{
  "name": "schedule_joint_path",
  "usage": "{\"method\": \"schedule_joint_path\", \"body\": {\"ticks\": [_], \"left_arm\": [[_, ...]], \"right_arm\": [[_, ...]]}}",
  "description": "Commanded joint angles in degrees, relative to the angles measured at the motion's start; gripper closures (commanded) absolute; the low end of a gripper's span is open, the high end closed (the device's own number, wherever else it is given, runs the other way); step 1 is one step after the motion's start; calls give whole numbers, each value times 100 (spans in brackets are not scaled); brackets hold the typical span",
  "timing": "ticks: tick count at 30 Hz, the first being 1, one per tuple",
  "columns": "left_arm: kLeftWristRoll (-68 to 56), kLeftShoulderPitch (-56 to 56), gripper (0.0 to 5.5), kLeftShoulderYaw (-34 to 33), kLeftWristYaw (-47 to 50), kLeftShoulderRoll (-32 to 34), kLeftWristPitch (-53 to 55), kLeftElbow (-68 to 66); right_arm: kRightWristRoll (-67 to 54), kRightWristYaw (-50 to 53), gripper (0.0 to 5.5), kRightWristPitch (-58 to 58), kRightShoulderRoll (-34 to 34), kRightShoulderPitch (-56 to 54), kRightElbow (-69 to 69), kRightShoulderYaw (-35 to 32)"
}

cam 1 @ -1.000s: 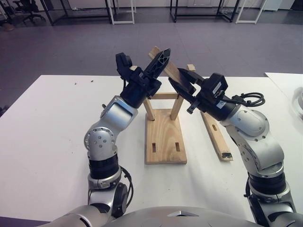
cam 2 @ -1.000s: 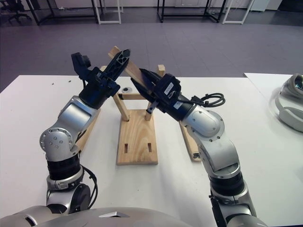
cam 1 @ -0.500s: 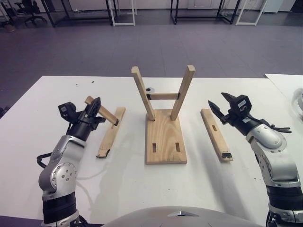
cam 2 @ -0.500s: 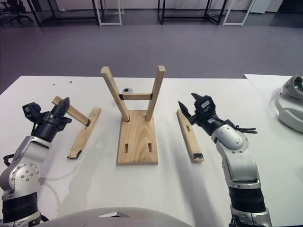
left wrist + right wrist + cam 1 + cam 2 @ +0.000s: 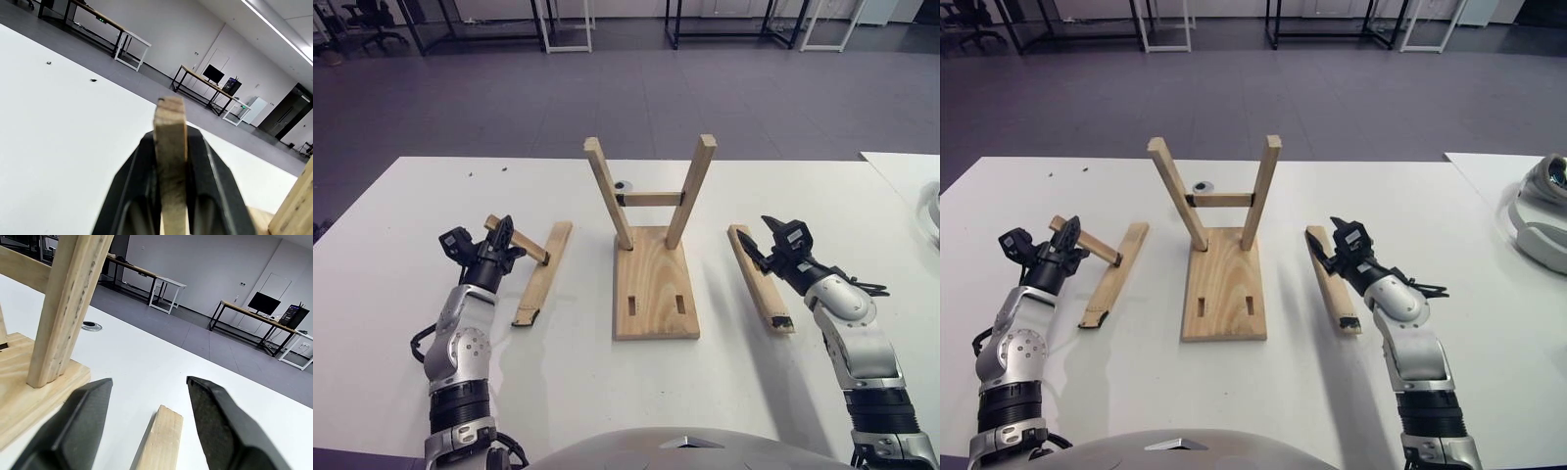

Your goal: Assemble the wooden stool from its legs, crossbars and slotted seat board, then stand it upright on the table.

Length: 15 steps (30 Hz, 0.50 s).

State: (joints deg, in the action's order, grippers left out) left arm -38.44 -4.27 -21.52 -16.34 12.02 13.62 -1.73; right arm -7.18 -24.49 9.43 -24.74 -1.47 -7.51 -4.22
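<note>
Right of the pale slotted wooden seat board (image 5: 654,294), my right gripper (image 5: 147,387), fingers apart, hovers above the far end of a loose wooden leg (image 5: 762,284) lying lengthwise; my left gripper (image 5: 502,237) clamps the short wooden crossbar (image 5: 533,252) on the board's left.

Head stereo pair overlooks the table (image 5: 391,294); wrist cameras skim it closely.

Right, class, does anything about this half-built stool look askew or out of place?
Yes: the two fitted legs lean apart in a V instead of standing square on the seat board. Its two near slots are empty, and a loose leg lies beside it.
</note>
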Motion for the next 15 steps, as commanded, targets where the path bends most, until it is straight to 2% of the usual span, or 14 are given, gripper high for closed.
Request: {"method": "schedule_joint_path", "body": {"ticks": [1,6,15], "left_arm": [[489,89,510,177,-142,200,-94,-237],[1086,249,510,704,-153,440,139,-274],[2273,1011,510,1578,36,750,-109,-1643]], "right_arm": [[51,-39,268,-56,-2,24,121,32],[99,-38,268,-71,9,-48,154,80],[226,-10,268,-92,-56,-138,158,129]]}}
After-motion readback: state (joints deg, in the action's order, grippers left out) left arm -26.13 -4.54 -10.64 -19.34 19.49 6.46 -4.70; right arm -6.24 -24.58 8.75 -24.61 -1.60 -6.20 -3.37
